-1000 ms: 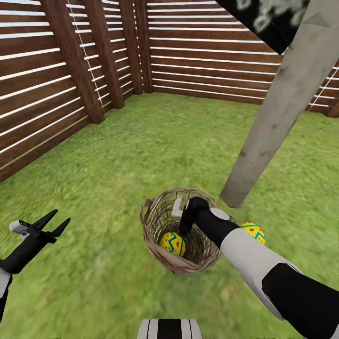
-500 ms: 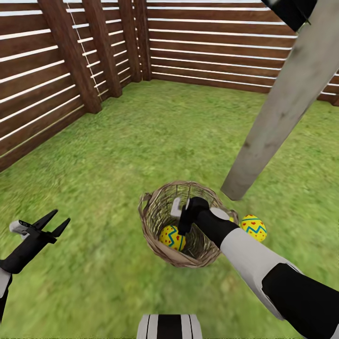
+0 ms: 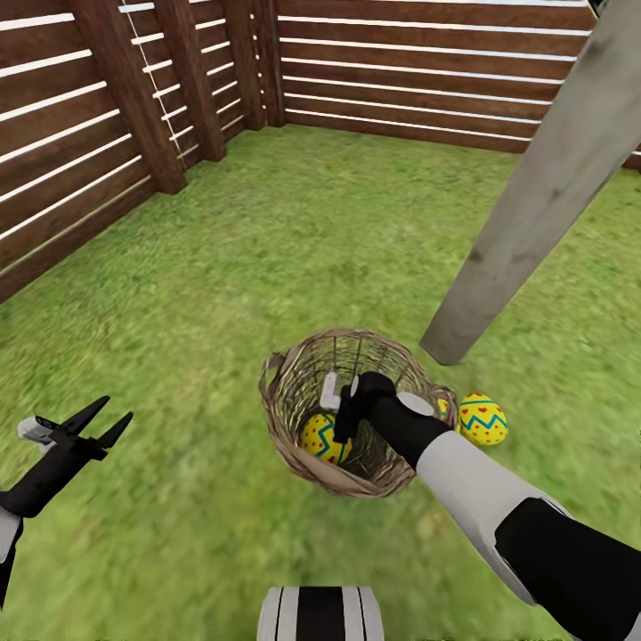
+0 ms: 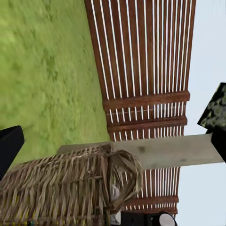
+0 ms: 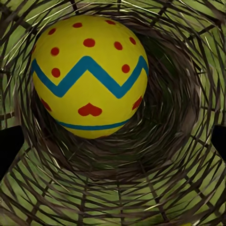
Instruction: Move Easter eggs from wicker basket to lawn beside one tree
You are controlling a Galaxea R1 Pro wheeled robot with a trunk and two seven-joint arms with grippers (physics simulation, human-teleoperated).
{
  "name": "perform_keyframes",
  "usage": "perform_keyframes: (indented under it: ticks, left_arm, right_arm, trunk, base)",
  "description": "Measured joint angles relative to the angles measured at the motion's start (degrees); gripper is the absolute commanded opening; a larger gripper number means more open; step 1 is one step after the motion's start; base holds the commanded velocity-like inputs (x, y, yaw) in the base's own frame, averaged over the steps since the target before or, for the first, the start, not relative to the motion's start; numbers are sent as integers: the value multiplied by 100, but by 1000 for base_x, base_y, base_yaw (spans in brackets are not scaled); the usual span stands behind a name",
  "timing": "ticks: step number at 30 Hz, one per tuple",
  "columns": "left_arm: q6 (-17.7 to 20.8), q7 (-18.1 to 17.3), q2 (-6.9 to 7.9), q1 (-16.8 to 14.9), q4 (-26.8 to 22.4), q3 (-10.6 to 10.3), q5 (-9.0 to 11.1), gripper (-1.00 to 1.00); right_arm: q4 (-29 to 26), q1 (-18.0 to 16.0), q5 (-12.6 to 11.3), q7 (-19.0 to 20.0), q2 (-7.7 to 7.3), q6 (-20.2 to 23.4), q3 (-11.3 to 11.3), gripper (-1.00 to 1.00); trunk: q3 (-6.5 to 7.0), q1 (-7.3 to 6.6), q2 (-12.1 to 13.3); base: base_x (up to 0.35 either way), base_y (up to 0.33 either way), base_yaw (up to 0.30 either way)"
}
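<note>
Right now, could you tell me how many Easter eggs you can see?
2, perhaps 3. One egg lies in the wicker basket beneath the right gripper; one egg lies on the lawn beside the basket. A yellow sliver behind the arm may be a third.

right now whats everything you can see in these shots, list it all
Easter egg in basket: one, yellow with red dots and a blue zigzag, on the basket floor.
Easter eggs on lawn: one clear, yellow with the same pattern, right of the basket near the trunk base; a second yellow sliver beside the arm, partly hidden.
wicker basket: one, tan-brown, on the grass.
tree trunk: one, pale grey-beige, beyond the basket to the right.
lawn: mottled green.
fence: dark brown slats, at the left and far sides.
left gripper: black, open, over the grass at the left.
right gripper: black, inside the basket above the egg; jaw state unclear.
</note>
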Motion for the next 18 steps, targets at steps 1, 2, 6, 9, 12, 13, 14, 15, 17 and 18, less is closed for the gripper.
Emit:
perform_keyframes:
  ticks: [1,2,6,9,12,13,14,15,17,18]
  left_arm:
    - [0,0,0,0,0,0,-2,100]
    - [0,0,0,-1,0,0,-2,100]
    - [0,0,0,0,0,0,-3,100]
    - [0,0,0,1,0,0,-4,100]
    - [0,0,0,-1,0,-2,-4,100]
    - [0,0,0,-2,0,-4,-4,100]
    - [0,0,0,-1,0,-6,-5,100]
    - [0,0,-2,0,0,-7,-5,100]
    - [0,0,-4,0,0,-8,-5,100]
    - [0,0,-6,-1,0,-8,-5,100]
  right_arm:
    - [-22,0,0,-6,-2,-3,-3,100]
    - [-60,0,0,-9,-3,-6,-4,100]
    - [-194,0,0,-14,-6,-5,-14,100]
    - [-240,0,-1,-22,-6,-2,-16,100]
    - [-254,0,0,-30,-6,-1,-16,100]
    - [-256,0,-2,-31,-6,-1,-16,100]
    - [-257,0,-1,-31,-6,-1,-19,100]
    - [-261,0,-1,-32,-6,-1,-21,100]
    - [-267,0,0,-32,-6,-1,-24,100]
    - [-269,0,0,-32,-6,-1,-24,100]
  trunk:
    - [-22,3,-1]
    - [-44,5,-3]
    - [-133,15,-8]
    - [-199,23,-12]
    - [-266,31,-16]
    - [-288,33,-17]
    - [-310,36,-19]
    - [-333,39,-20]
    - [-377,44,-23]
    - [-399,46,-24]
  base:
    - [0,0,0]
    - [0,0,0]
    - [0,0,0]
    - [0,0,0]
    - [0,0,0]
    - [0,0,0]
    - [0,0,0]
    - [0,0,0]
    - [0,0,0]
    - [0,0,0]
